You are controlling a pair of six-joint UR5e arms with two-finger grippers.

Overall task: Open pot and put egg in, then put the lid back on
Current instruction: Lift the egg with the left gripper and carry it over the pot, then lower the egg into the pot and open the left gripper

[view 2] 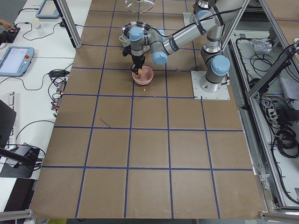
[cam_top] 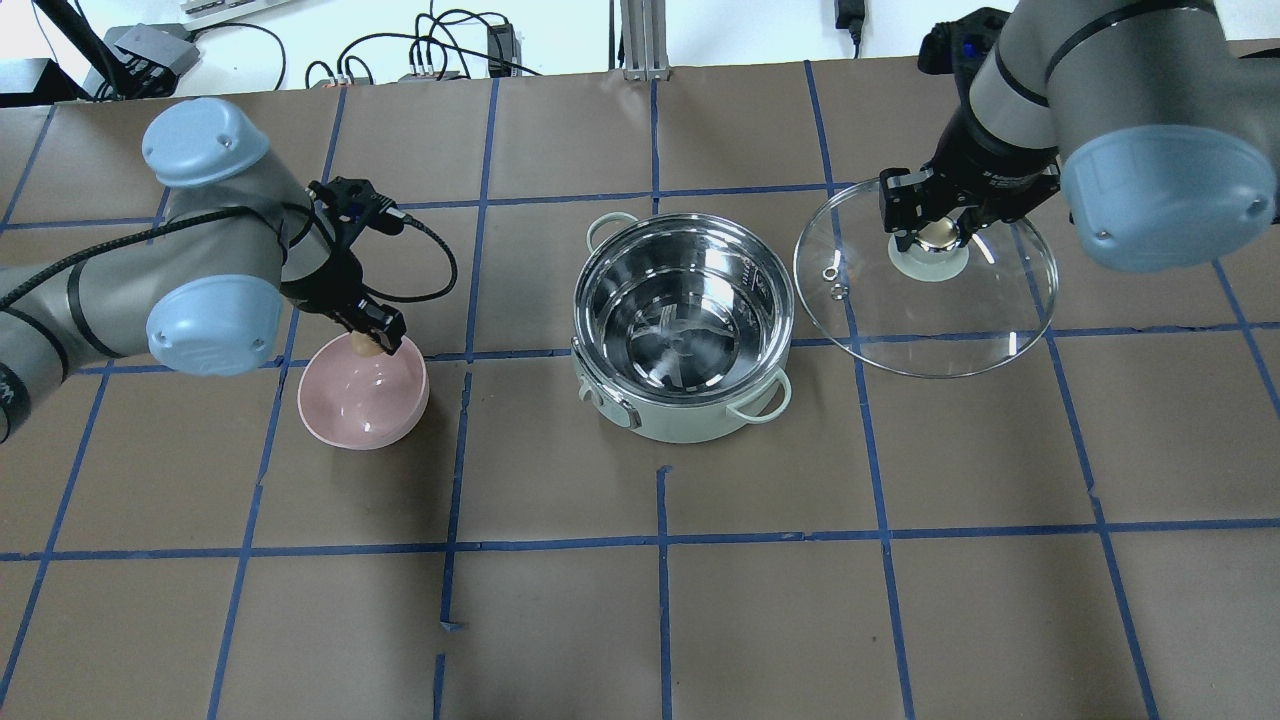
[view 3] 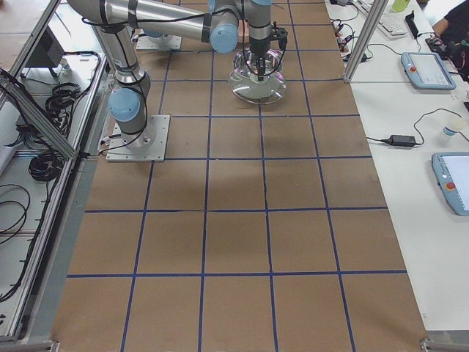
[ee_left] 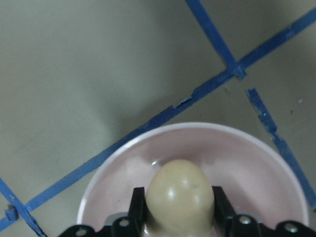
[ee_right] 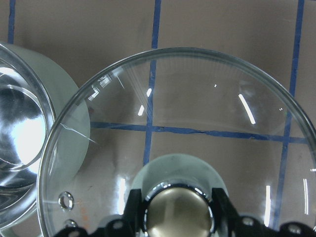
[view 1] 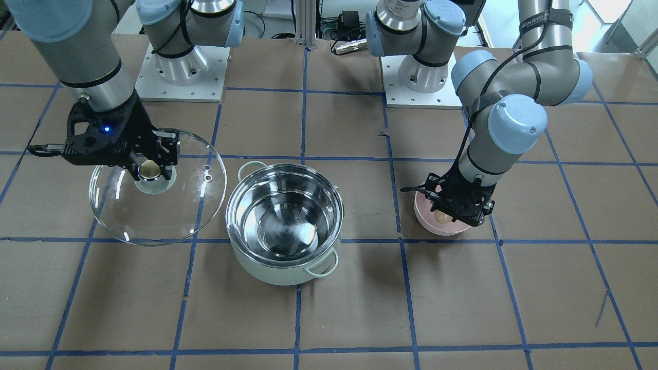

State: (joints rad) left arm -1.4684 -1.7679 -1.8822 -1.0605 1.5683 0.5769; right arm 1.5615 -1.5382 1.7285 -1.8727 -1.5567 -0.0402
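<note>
Left tool [ee_left: 180, 215] gripping egg [ee_left: 179, 190], right tool [ee_right: 178, 217] gripping lid [ee_right: 197, 98]

Nothing surely readable, only small white lettering, too blurred to spell out, on black fabric strap [view 1: 536, 24] wrapped round grey metal arm tube [view 1: 545, 38] high above left claw [view 1: 442, 218].

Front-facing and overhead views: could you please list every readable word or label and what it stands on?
Lettering too blurred to read: black strap on the left arm.
White print on the right hand's black wrist: too blurred to read.
Pot, lid, pink bowl: no text.
</note>
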